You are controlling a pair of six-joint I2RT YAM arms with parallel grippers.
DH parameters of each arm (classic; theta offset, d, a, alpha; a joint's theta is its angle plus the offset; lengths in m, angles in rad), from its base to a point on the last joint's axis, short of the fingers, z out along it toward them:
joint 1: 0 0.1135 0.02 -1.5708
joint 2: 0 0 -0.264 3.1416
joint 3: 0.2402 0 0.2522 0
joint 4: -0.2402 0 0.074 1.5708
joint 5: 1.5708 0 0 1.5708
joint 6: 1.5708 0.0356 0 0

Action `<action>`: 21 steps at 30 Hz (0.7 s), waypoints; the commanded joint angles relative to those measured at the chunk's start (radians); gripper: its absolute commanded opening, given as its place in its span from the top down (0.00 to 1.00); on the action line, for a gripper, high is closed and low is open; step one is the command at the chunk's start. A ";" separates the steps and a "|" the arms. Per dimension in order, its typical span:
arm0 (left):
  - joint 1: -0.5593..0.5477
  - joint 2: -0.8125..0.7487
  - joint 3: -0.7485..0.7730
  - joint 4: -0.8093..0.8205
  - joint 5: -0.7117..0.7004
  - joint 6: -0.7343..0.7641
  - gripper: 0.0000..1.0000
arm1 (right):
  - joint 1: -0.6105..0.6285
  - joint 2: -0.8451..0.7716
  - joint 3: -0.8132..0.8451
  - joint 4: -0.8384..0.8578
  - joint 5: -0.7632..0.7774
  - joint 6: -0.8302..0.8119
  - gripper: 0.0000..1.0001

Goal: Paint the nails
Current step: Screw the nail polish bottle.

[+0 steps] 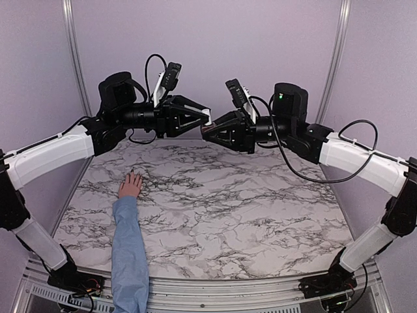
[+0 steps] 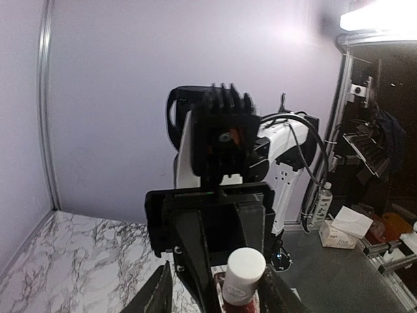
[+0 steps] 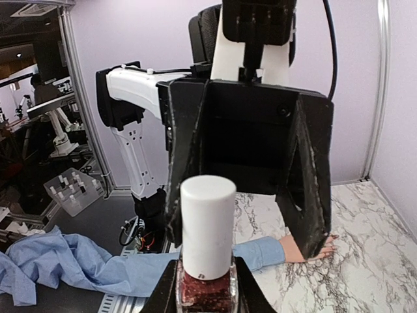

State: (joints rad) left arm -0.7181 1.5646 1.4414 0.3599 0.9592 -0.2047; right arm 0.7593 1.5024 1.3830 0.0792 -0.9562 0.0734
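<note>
Right tool (image 1: 204, 132) is clenched on a small bottle (image 3: 205, 283) of dark red polish, gripping the glass body low down so that the white cap (image 3: 208, 222) stands upright and bare above its fingers. Facing it tip to tip, the left tool (image 3: 244, 244) is released: its two black fingers stand apart on either side of the cap, and the left wrist view shows a gap between the cap and one of them. Both arms are raised well above the marbled table (image 1: 260, 215), and the tools meet high over its far middle

A hand (image 1: 130, 186) lies palm down on the left part of the table, with the fingers pointing away from the arm bases. A light blue sleeve (image 1: 128, 248) runs back from it to the near edge. The nails (image 1: 135, 175) are at those fingertips, well below the tools and to their left, and are too small to make out
</note>
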 commanded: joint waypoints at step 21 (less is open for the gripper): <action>-0.111 -0.040 -0.026 -0.107 -0.887 -0.078 0.42 | 0.110 -0.016 0.035 -0.190 1.061 -0.168 1.00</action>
State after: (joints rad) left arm -0.7986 1.4857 1.3743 0.2893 0.2157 -0.2810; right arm 0.8368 1.4712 1.3544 -0.0765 -0.0868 -0.0742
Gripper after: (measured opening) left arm 0.577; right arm 0.206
